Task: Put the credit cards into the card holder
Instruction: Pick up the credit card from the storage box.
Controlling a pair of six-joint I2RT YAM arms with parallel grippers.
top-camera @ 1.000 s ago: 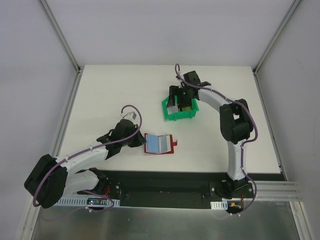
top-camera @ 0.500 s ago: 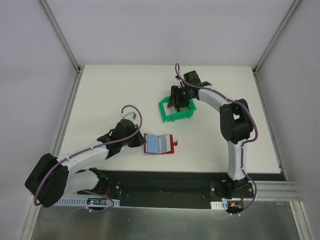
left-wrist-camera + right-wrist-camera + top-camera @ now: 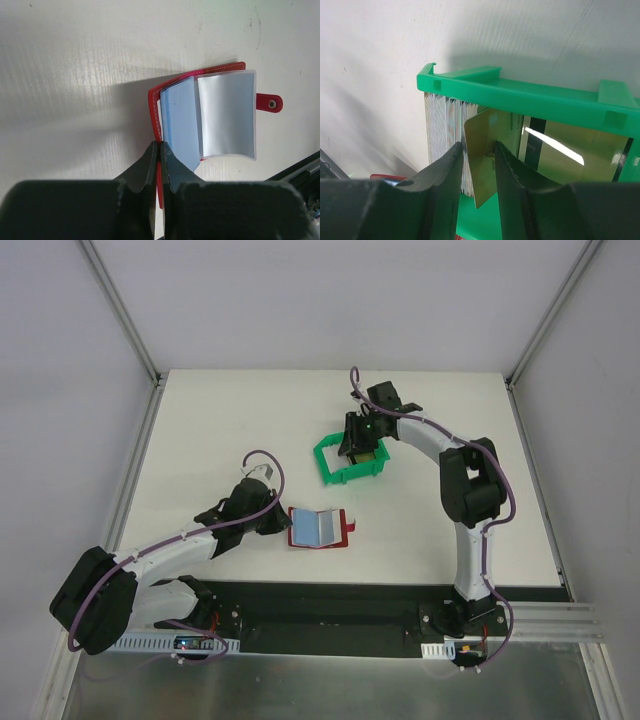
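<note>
The card holder (image 3: 320, 528) lies open on the table, dark red with pale blue-grey pockets (image 3: 205, 120). My left gripper (image 3: 279, 522) (image 3: 160, 146) is shut on the near edge of its red cover. The credit cards stand in a green bin (image 3: 335, 472): a whitish-grey stack (image 3: 442, 130) and golden ones (image 3: 570, 155). My right gripper (image 3: 358, 447) (image 3: 479, 150) reaches down into the bin. Its jaws are narrowed but still apart, one on each side of a tilted golden card (image 3: 480, 132). The right finger touches the card's face.
The green bin's rim (image 3: 520, 95) stands close in front of the right fingers. The holder's snap tab (image 3: 270, 103) points to the right, parallel to the table's near edge, where a black rail (image 3: 330, 595) runs between the arm bases.
The right jaws have narrowed around the golden card. The green bin has slid and turned a little to the left. The left arm and card holder have not moved.
</note>
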